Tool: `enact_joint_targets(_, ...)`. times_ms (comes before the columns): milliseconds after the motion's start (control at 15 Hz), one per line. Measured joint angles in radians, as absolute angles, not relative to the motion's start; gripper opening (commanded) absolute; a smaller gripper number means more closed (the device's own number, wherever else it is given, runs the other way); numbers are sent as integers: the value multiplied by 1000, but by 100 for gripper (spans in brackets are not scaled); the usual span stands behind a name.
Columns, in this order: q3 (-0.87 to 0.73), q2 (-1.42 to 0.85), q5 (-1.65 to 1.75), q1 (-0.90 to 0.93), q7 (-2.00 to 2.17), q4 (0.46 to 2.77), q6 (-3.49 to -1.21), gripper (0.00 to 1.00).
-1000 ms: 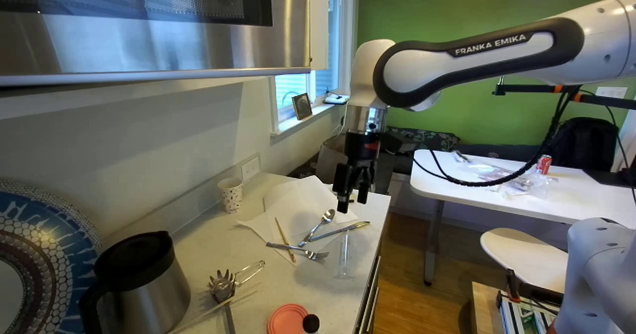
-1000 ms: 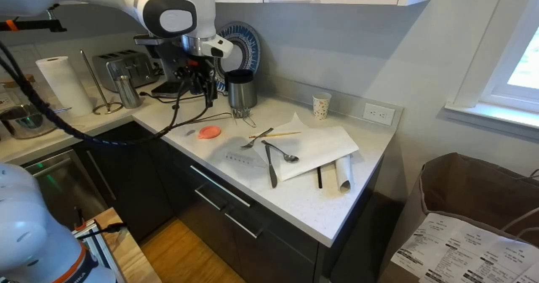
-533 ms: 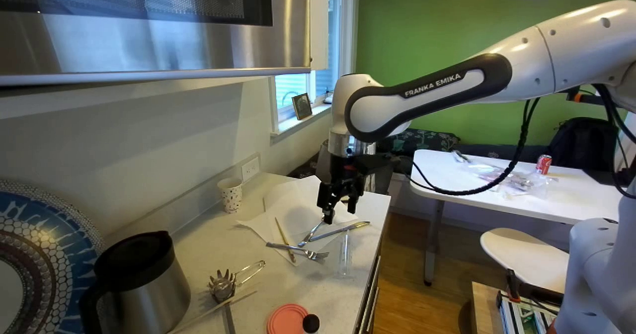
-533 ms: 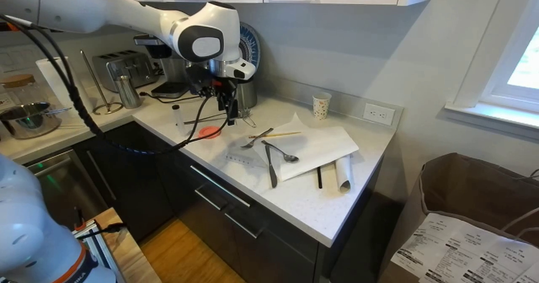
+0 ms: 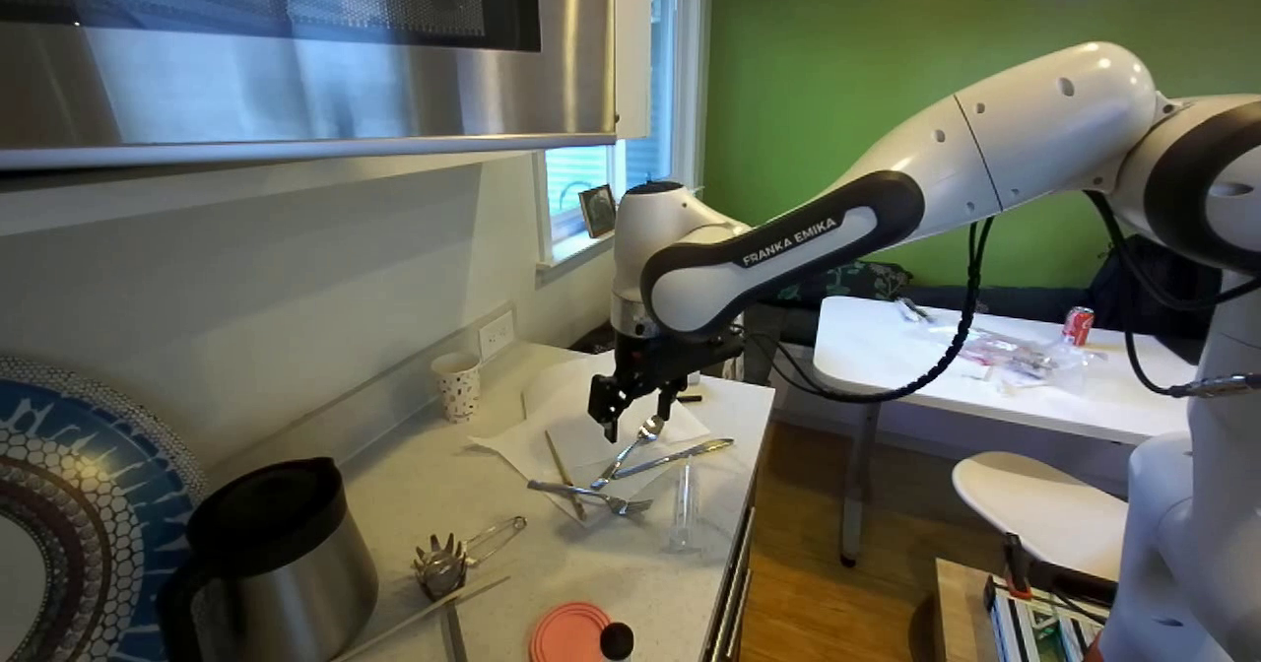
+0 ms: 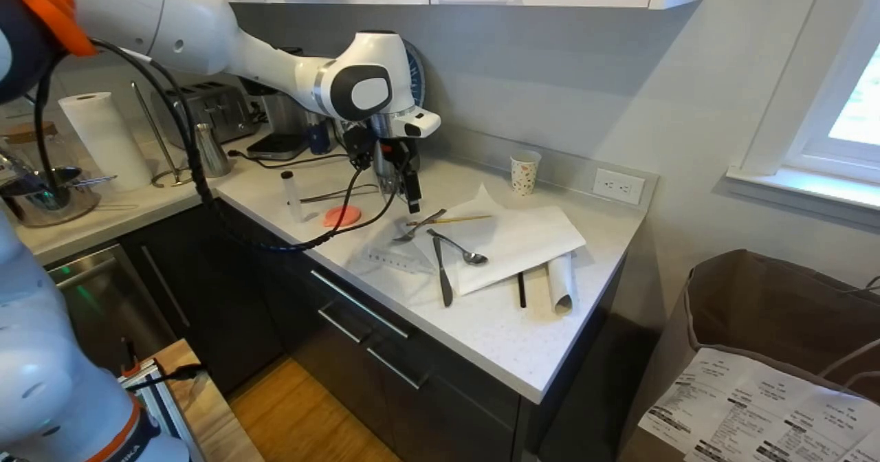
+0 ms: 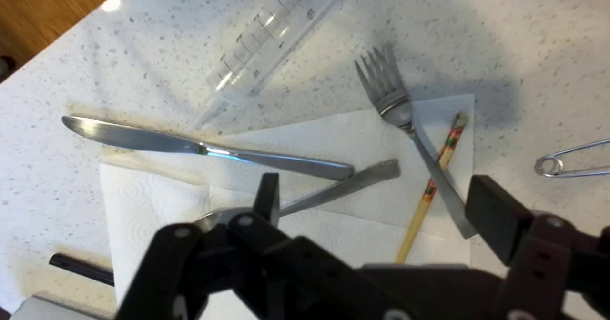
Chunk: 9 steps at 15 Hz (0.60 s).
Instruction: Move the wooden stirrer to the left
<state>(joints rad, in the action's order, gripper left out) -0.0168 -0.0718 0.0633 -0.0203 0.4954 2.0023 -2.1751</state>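
Slim black stick (material unclear) [image 7: 81,268] at L of the wrist view, on the white speckled counter [image 7: 167,29], R end meeting the white embossed paper towel [image 7: 367,229], maybe tucked under. Silver metal knife [image 7: 152,141], blade tip on bare counter, handle on towel; prob. strewn as clutter. Clear plastic graduated tube [image 7: 267,39] lies mostly off the towel, prob. no obstacle. Silver metal spoon [image 7: 348,186], handle by the knife's, bowl mostly hidden behind the black two-finger gripper [image 7: 378,191]. Gripper hangs above, fingers wide apart, nothing held, presumably so it can straddle the target; approach stage IMO. Silver metal fork [image 7: 398,113]: tines on bare counter, handle crossing over a tan wooden stick w/ red-green patterned end [image 7: 419,210], the likely stirrer, lying on the towel, lower end behind the gripper. Fork prob. weighs on it, so a lift or drag may bring the fork along. Far R, silver wire loop tool [image 7: 579,173], cut off by frame edge; near it in an exterior view, thin pale wooden stick [image 5: 402,626] = alt. stirrer, can't rule out. Gripper sits nearer the patterned one.
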Motion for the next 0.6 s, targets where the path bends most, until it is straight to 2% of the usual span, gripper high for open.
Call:
enact_joint_targets(400, -18, -152, 97, -1, 653, 1947, -2200, 100)
enact_joint_targets(600, -20, -179, 95, 0, 665, 1945, -2287, 100)
